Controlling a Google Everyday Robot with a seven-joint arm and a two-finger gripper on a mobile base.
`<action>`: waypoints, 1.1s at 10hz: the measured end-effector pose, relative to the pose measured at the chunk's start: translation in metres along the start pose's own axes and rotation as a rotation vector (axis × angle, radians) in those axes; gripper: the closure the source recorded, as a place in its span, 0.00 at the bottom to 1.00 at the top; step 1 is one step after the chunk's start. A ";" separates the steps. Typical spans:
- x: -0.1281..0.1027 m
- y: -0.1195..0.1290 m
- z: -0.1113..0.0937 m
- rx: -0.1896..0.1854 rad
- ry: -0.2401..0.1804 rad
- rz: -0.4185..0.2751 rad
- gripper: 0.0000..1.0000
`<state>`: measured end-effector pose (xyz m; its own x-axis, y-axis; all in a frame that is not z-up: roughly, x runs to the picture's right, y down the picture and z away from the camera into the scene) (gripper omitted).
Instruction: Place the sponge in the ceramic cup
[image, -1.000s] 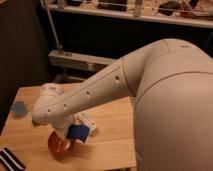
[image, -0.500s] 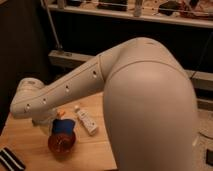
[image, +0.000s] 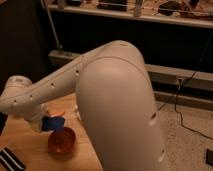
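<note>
The dark blue sponge hangs at the end of my white arm, just above and behind the left rim of an orange-red bowl on the wooden table. My gripper is at the left of the view, mostly hidden by the wrist, and is shut on the sponge. The ceramic cup is out of view.
A black-and-white striped cloth lies at the table's front left corner. My bulky arm blocks the table's right half. Behind stand a dark shelf unit and a speckled floor with a cable.
The arm's end has swung left with the sponge, from over the bowl to its upper left rim. The arm's bulk has shifted left in the view. The bowl has stayed put.
</note>
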<state>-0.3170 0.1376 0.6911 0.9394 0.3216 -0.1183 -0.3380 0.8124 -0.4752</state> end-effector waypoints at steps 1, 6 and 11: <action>-0.011 0.000 0.002 0.001 -0.005 -0.005 0.77; -0.080 -0.011 0.011 0.014 -0.034 -0.024 0.77; -0.139 -0.028 0.011 0.024 -0.081 -0.006 0.77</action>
<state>-0.4391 0.0751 0.7302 0.9340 0.3544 -0.0440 -0.3346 0.8254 -0.4546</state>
